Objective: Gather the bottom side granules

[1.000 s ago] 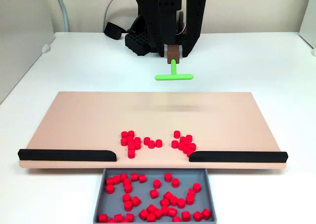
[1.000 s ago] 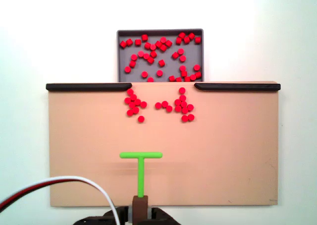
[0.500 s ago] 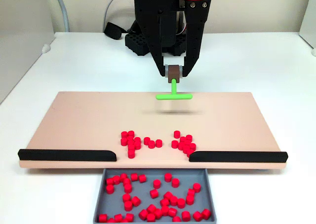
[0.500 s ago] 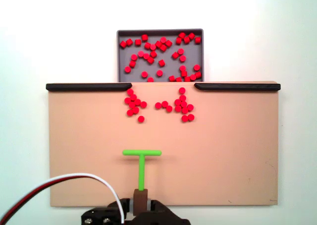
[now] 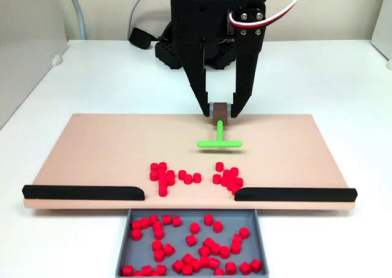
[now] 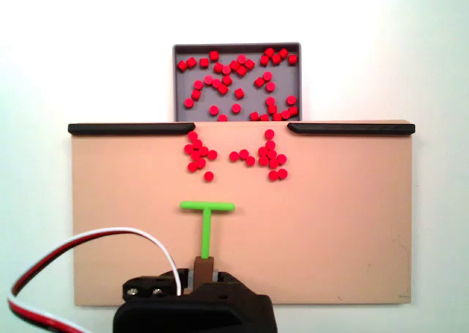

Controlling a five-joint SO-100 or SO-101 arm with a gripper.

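Red granules (image 5: 195, 177) lie in loose clusters on the tan board (image 5: 92, 149) between two black strips; in a fixed view they are granules (image 6: 236, 155) just below the strips. More granules (image 5: 196, 241) fill the grey tray (image 5: 125, 241), also seen as the grey tray (image 6: 178, 83). My black gripper (image 5: 220, 111) is shut on the brown handle of a green T-shaped pusher (image 5: 218, 142). The pusher's bar (image 6: 207, 207) hovers or rests on the board, short of the granules. My gripper (image 6: 206, 273) enters from the bottom edge.
Black strips (image 5: 82, 193) (image 5: 295, 194) line the board's edge, leaving a gap over the tray. A red-white-black cable (image 6: 88, 252) loops at the lower left. The arm's black base (image 5: 174, 51) and a white cable stand behind the board on the white table.
The arm has come forward over the board, carrying the green pusher closer to the granules. The granules have not moved.
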